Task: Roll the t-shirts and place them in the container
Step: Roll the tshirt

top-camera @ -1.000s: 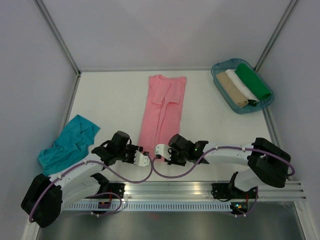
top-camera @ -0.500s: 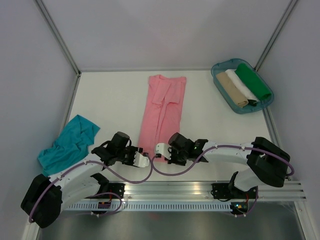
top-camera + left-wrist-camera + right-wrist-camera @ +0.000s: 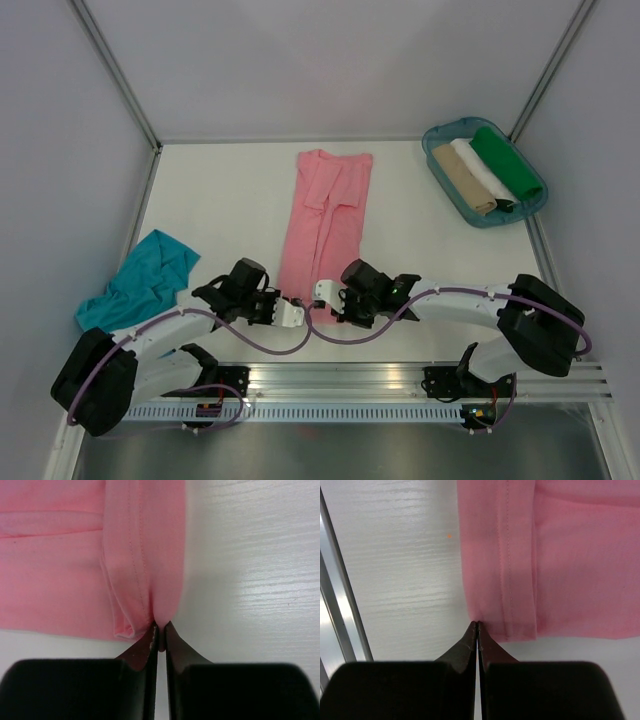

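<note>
At left edge of top view, teal tee [image 3: 140, 285] lies crumpled on table [image 3: 230, 200], apart from both arms. Lower centre: left gripper [image 3: 292, 313] pinched tight on pink tee [image 3: 330, 210] at lower-left hem corner, cloth puckered at tips. Pink tee folded into long flat strip up frame centre. Right gripper [image 3: 322, 293] just beside, tips pressed together at lower-right hem corner; whether cloth sits between them, cannot tell. Upper right: tray [image 3: 434, 160] holds beige, white, green rolls.

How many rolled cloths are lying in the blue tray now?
3, side by side in the tray: a beige roll on the left, a white roll in the middle, a green roll on the right. More may be hidden beneath them.
</note>
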### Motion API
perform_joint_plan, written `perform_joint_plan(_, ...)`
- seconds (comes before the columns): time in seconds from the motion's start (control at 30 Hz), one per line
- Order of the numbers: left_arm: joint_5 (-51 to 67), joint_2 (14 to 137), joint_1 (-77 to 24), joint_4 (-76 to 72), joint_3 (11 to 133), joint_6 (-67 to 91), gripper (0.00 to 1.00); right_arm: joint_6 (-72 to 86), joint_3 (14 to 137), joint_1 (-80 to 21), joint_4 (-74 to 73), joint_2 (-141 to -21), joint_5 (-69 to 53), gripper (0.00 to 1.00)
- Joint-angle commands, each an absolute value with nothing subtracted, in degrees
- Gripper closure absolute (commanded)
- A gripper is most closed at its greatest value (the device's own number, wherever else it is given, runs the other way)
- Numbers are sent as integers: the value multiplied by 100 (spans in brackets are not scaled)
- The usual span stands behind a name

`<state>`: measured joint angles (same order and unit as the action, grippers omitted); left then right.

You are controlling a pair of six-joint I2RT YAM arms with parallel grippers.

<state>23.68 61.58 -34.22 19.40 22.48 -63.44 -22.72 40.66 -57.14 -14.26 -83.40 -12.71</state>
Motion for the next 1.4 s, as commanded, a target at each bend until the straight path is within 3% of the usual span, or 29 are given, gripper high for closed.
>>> perform_joint_plan(0.0,2206,6293,-3445,2344,2477,-5881,91,-2268,4271,-5695,-1502,-8121,-1564,100)
perform_joint_plan(0.07,2337,6319,-3437,2792,2662,-5827,98,-2224,4368,-5695,-1652,-8086,-1678,100)
perform_joint_plan(0.43,3752,6467,-3349,5693,3876,-6020,98,-2259,4772,-5432,-2944,-7849,-3295,100)
perform_joint_plan(0.57,3884,6976,-3024,5704,4104,-6178,98,-2382,4965,-4845,-3146,-8330,-3928,100)
perform_joint_plan(0.9,3920,8514,-1935,5625,4798,-6372,98,-1934,5071,-4281,-2558,-9070,-3955,100)
perform_joint_plan(1.33,3754,9316,-1793,5142,5194,-5748,96,-1345,5089,-3911,-2153,-9378,-3314,100)
perform_joint_plan(1.37,3744,9325,-1802,5116,5203,-5722,96,-1327,5106,-3920,-2145,-9395,-3279,96)
